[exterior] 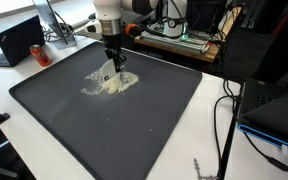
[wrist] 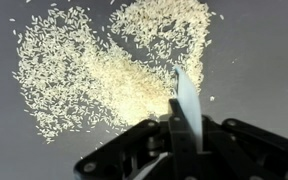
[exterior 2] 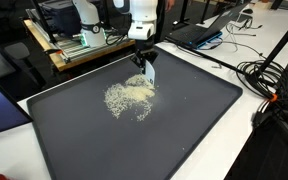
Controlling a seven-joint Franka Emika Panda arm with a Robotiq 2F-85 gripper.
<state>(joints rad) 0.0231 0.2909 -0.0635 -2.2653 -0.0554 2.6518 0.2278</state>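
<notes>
Clamping a thin white card edge-on, the gripper is closed tight on it, and the blade sticks out past the fingertips. In both exterior views the gripper hangs straight down with the card low over the surface. Whether its lower edge touches cannot be told.

The card stands at the edge of a spill of rice, right beside the thickest part. The rice lies toward the far middle of a dark, shallow tray.

Judging by how the grains lie, the gathering looks about half done. A dense patch sits just beside the card, but a thin, ragged fringe spreads out from it, a second looser patch lies apart, and single grains dot the surface near them. Those would remain to be drawn in.

The tray is the only holder in view, and the rice lies loose on its floor, well inside the rim. No bowl or cup shows.

The tray rests on a white worktop, with a laptop and cables beyond it.
</notes>
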